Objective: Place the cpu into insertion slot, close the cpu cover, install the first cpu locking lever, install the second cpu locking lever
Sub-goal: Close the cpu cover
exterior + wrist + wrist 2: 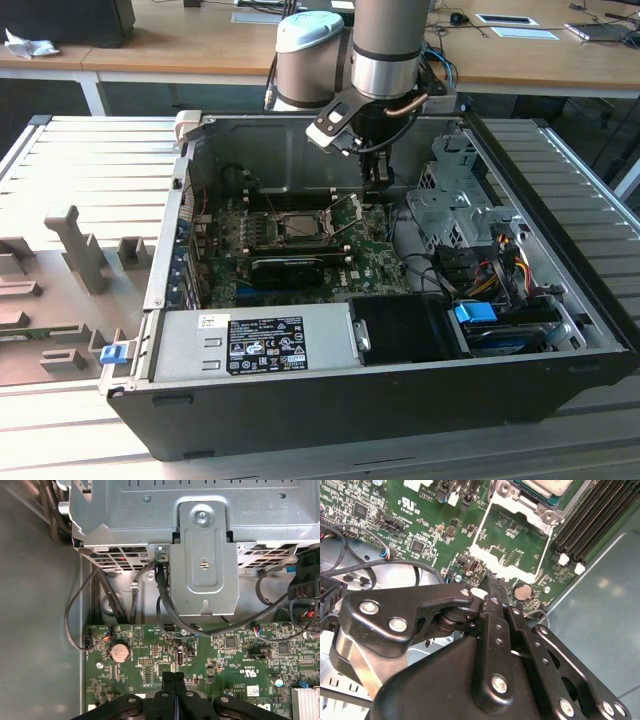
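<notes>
Silver-grey metal first: the cpu [547, 485] is seated in the insertion slot [506, 489], right at the edge of the second wrist view. The cpu cover [505, 570] is swung open, away from the slot and toward my claw [491, 582]. Through its big window I can see the green board [420, 525] underneath. The cover stands tilted.

My claw's two fingers are pressed tight together with nothing visible between them. The tips sit right at the cover's free edge, and I can't say whether they touch it or just hover. A coin battery [522, 591] sits just beside them, and the long memory slots [590, 520] run along the far side of the slot.

In the first wrist view the closed claw [175, 676] hangs over the board. The battery [120, 652] is off to one side, and a grey metal bracket [205, 565] with black cables lies beyond it.

In the exterior view the arm reaches down into the open computer case [400, 410]. The claw [377, 175] is just to the exterior view's right of the slot [275, 222]. A black card [290, 265] lies nearer the camera than the slot, and closer still is the grey power supply box [250, 345]. The case rests on a ribbed grey worktop [90, 160].
</notes>
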